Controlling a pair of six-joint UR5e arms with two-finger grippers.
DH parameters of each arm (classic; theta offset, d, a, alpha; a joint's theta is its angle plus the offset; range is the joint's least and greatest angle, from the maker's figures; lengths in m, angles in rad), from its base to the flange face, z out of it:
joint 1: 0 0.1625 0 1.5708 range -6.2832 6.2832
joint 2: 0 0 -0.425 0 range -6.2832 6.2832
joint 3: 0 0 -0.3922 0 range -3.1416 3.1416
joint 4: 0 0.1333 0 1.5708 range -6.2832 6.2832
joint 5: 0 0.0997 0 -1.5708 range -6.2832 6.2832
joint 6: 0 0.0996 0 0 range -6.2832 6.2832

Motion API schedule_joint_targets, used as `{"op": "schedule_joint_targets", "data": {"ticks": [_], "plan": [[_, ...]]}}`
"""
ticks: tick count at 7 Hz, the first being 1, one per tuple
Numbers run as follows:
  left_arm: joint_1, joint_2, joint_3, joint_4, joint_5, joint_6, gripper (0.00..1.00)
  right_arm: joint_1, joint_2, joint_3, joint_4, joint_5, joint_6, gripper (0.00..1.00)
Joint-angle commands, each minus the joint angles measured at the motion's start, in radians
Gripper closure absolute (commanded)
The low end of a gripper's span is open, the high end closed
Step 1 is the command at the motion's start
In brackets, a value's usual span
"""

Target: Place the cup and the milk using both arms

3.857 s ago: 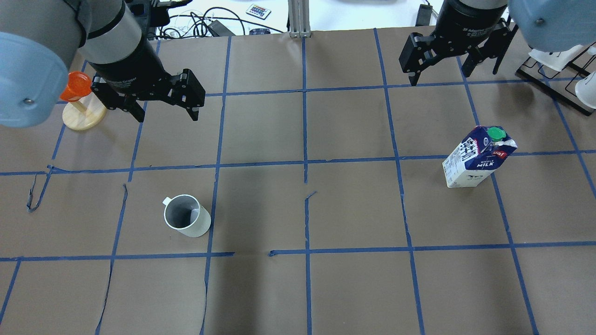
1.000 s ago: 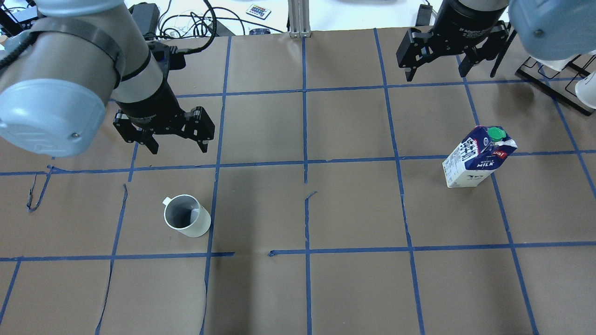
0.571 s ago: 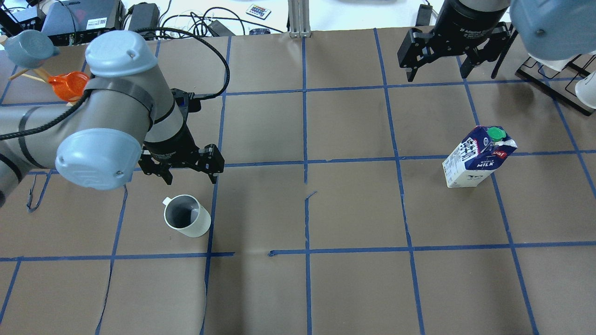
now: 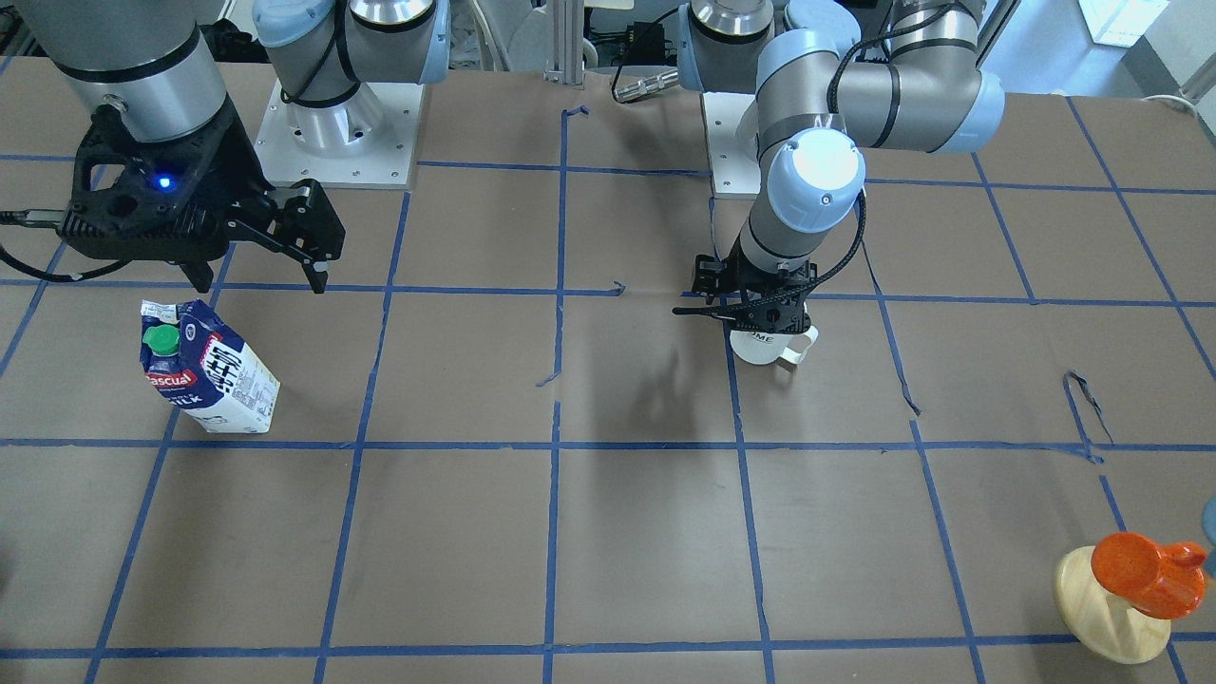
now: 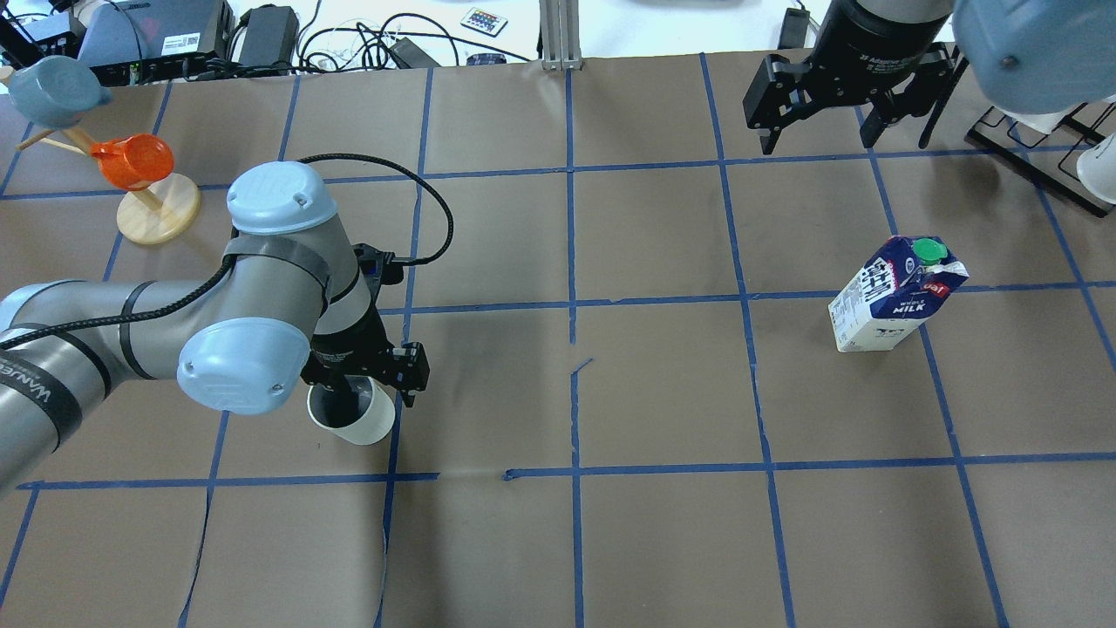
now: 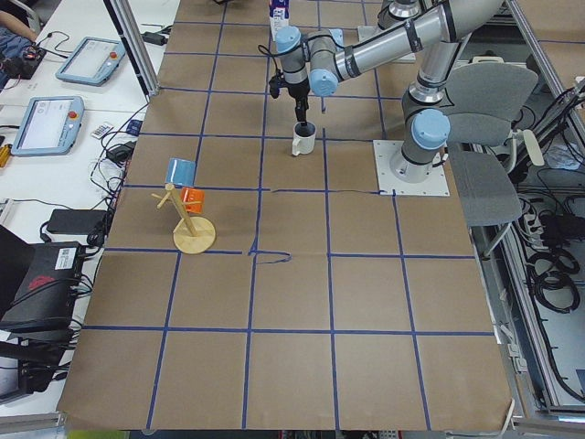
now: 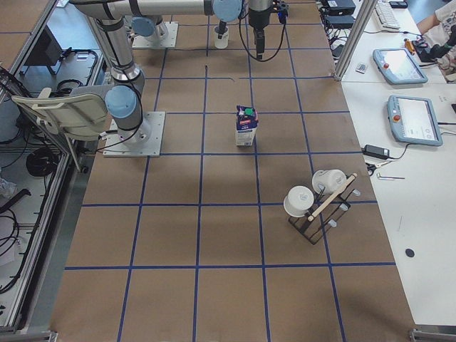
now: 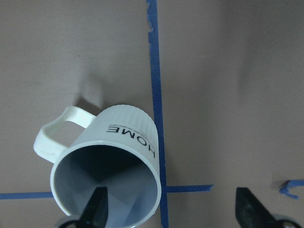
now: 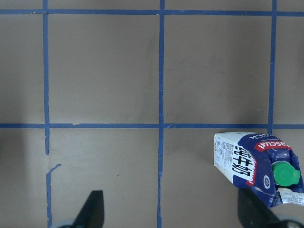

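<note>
The cup (image 5: 370, 425) is a white mug marked "HOME" with a dark grey inside, standing upright left of centre; it also shows in the front view (image 4: 765, 348) and the left wrist view (image 8: 126, 137). My left gripper (image 5: 375, 392) is open and low over it, one finger (image 8: 97, 209) above the opening, the other (image 8: 249, 209) outside over the paper. The milk (image 5: 894, 296) is a blue and white carton with a green cap, upright on the right. My right gripper (image 5: 818, 139) is open and empty, high above the table beyond the milk (image 9: 256, 161).
A wooden stand (image 5: 157, 214) with an orange cup (image 5: 131, 161) and a blue cup is at the far left. A black rack (image 5: 1037, 144) with white cups is at the far right edge. Blue tape lines grid the brown table cover.
My left arm has swung toward me and come down over the cup, one finger now above its opening. The right gripper, cup and milk have stayed in place.
</note>
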Motion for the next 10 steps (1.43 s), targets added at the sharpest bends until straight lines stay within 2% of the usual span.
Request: {"op": "schedule_joint_targets", "data": {"ticks": [1,3,5,7,9,10], "plan": [[0.0,-0.025,-0.015,0.032,0.0,0.009,1.0,0.002,0.0,0.0,0.0,0.0,-0.001,0.0],[0.0,-0.019,-0.008,0.052,0.002,-0.006,1.0,-0.002,0.0,0.0,0.0,0.0,-0.003,0.0],[-0.016,-0.017,0.018,0.138,-0.001,-0.127,1.0,-0.004,0.0,0.0,0.0,-0.005,-0.004,0.0],[-0.123,-0.038,0.133,0.124,-0.053,-0.319,1.0,-0.004,0.002,0.002,0.002,-0.007,-0.006,0.0],[-0.229,-0.106,0.214,0.14,-0.076,-0.568,1.0,-0.004,0.002,0.002,0.003,-0.008,-0.006,0.0],[-0.312,-0.153,0.239,0.175,-0.111,-0.776,1.0,-0.004,0.002,0.002,0.003,-0.01,-0.006,0.0]]}}
